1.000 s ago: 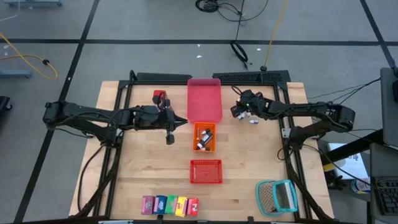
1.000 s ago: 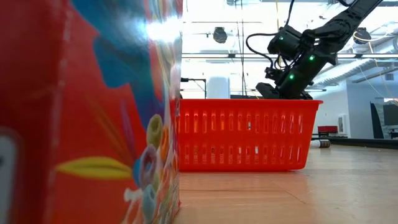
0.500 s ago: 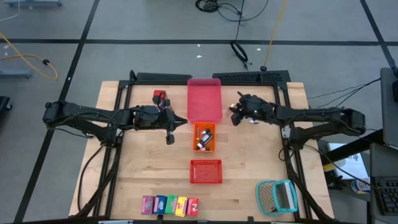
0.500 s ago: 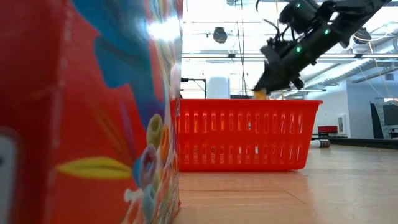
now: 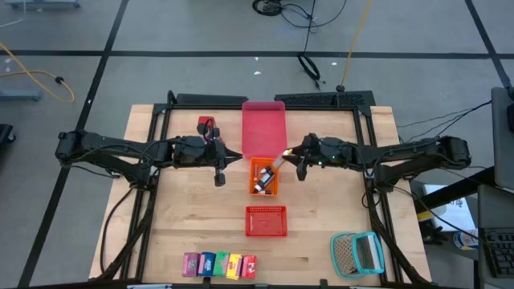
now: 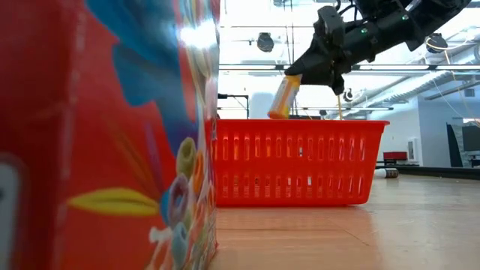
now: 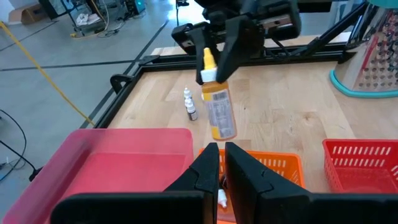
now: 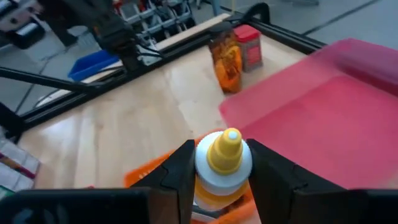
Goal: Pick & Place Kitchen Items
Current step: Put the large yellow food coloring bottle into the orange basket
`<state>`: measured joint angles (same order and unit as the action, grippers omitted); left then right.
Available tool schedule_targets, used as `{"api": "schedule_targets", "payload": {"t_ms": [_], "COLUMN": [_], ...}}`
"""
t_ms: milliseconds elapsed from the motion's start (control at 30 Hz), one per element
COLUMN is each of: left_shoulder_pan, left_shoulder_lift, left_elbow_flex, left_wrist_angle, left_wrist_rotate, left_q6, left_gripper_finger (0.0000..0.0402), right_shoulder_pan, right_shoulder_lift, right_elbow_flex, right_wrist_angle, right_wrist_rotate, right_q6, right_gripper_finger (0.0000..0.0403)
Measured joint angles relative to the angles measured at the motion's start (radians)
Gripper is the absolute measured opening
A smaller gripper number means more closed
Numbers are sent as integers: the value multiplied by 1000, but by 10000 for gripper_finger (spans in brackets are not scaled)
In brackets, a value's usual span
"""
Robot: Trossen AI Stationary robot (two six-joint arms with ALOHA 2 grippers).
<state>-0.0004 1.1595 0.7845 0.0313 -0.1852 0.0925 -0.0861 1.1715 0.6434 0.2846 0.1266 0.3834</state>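
Two dark arms, all black links and cable, on either side of the pink tray [image 5: 263, 128].

My left arm [image 5: 136, 151] and my right arm [image 5: 393, 152] are matte black, built of slim tubular links joined by chunkier rounded housings. Black cables loop loosely off my right arm's upper links, seen against the ceiling. Small green lights glow on that arm's wrist housing. My left gripper [image 7: 219, 163] ends in two flat, tapered black fingers with squared edges; my right gripper [image 8: 217, 163] has the same flat, tapered fingers.
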Motion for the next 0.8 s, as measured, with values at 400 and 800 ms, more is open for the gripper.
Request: {"api": "schedule_targets", "payload": {"t_ms": [400, 800], "left_shoulder_pan": [0, 0], "left_shoulder_lift": [0, 0], "left_elbow_flex": [0, 0], "left_wrist_angle": [4, 3], "left_wrist_rotate": [0, 0], "left_q6": [0, 3], "left_gripper_finger": [31, 31], "right_shoulder_pan": [92, 141], "right_shoulder_lift": [110, 261], "right_elbow_flex": [7, 91], "right_wrist_angle": [116, 86], "right_wrist_rotate": [-2, -69], "right_q6": [0, -13], "right_gripper_finger": [113, 116]}}
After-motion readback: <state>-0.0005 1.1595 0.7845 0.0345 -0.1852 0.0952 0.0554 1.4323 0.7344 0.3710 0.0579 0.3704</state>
